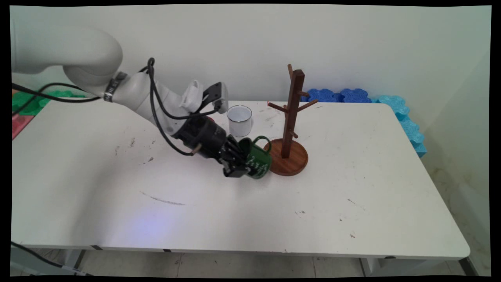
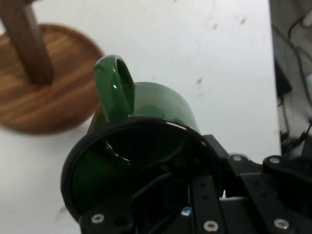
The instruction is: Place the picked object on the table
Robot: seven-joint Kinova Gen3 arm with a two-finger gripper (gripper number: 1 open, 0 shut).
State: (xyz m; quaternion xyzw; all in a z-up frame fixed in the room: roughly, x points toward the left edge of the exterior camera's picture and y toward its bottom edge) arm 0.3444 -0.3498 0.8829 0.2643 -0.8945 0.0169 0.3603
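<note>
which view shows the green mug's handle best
The hand view: the green mug's handle stands close and unobstructed, a full loop above the dark rim. In the main view the handle is only a small loop beside the wooden stand's base.

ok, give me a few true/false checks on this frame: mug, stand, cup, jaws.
1. The gripper has its jaws clamped on the rim of the dark green ceramic mug. True.
2. The green mug hangs on a peg of the brown wooden mug tree. False: it is in the jaws, tilted, beside the tree's round base.
3. A white enamel cup stands upright behind the gripper. True.
4. The mug tree lies toppled on the white table. False: it stands upright.
</note>
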